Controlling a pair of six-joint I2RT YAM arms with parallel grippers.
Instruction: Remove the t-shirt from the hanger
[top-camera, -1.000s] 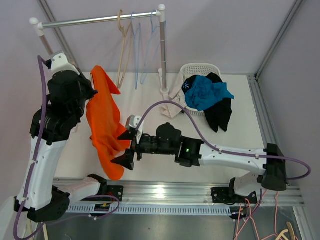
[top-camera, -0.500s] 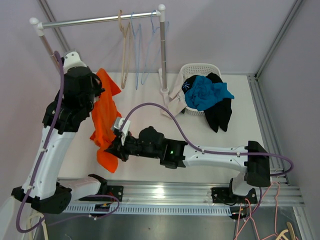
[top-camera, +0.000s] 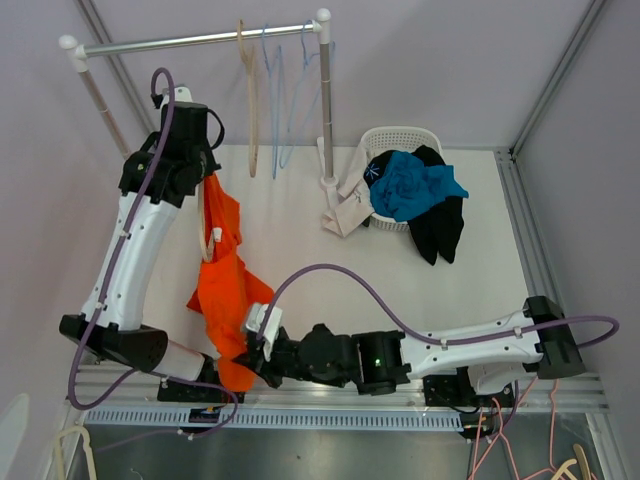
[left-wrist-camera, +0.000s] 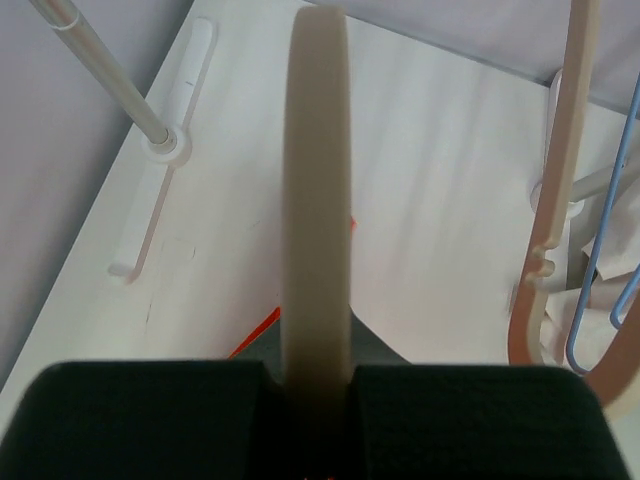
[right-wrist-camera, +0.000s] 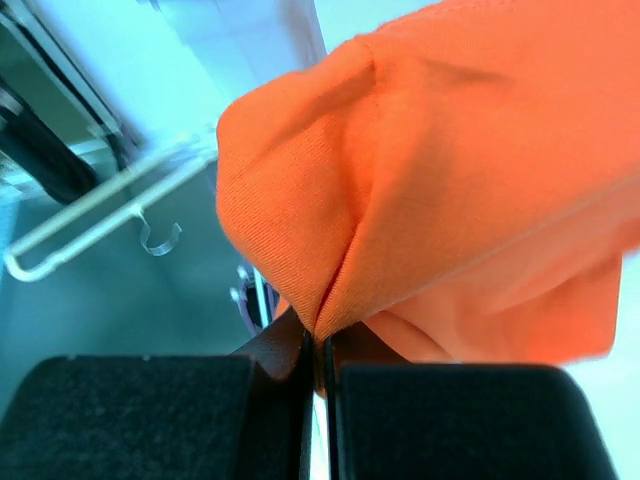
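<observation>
Currently left claw (top-camera: 203, 172) clamped on hanger (left-wrist-camera: 316, 200) at upper left, right claw (right-wrist-camera: 318, 365) pinching t-shirt (top-camera: 220, 290) fold at lower left: thin pinch may slip, or neck snag hanger.

The orange cloth t-shirt (top-camera: 222, 290) hangs over the white counter's (top-camera: 300, 230) left side on the beige wooden hanger (left-wrist-camera: 315, 200), gripped from behind by the left tool (top-camera: 207, 178). The right tool (top-camera: 246, 350) pinches its near hem. The metal clothes rack (top-camera: 190, 40) stands behind, with the white plastic basket (top-camera: 395, 134) to its right.
</observation>
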